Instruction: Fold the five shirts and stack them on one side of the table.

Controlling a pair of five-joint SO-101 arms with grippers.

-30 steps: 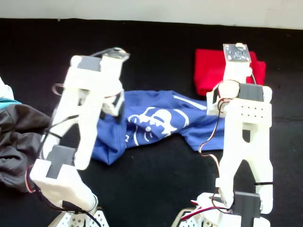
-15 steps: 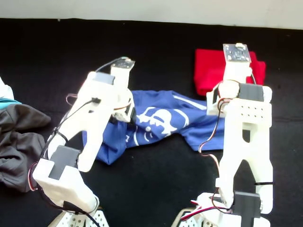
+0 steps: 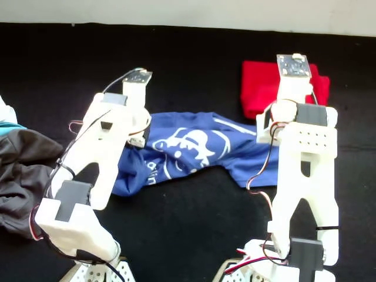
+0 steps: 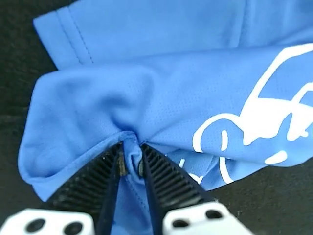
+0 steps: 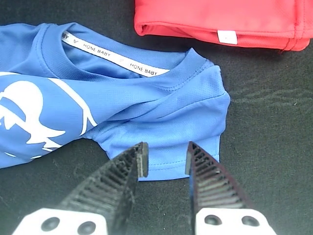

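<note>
Nearest, at the desk's (image 3: pixel 194 229) left edge, a crumpled dark grey garment (image 3: pixel 20 170) lies unfolded, just beside the left arm. A wide sweep of that arm could snag it and drag it into the work area.

The left arm's fingers (image 4: pixel 149 164) are clenched on a small bunched pinch of the blue mesh shirt with a white print (image 3: pixel 194 150), near one sleeve. The grip is thin and takes up only a fold of fabric, so a pull could let it slip free, or lift one layer and leave the layer beneath behind. That would twist the fold.

The right arm's fingers (image 5: pixel 141 159) are released and hang over the shirt's other sleeve hem, just below the collar, gripping nothing. The shirt itself lies rumpled across the middle of the desk, between the two arms. With that end free, I judge that any tug from the left would slide the whole shirt rather than fold it.

Farthest, the folded red shirt (image 3: pixel 261 85) sits near the blue collar. A dragged shirt or a low pass of the right arm might knock it askew.
</note>
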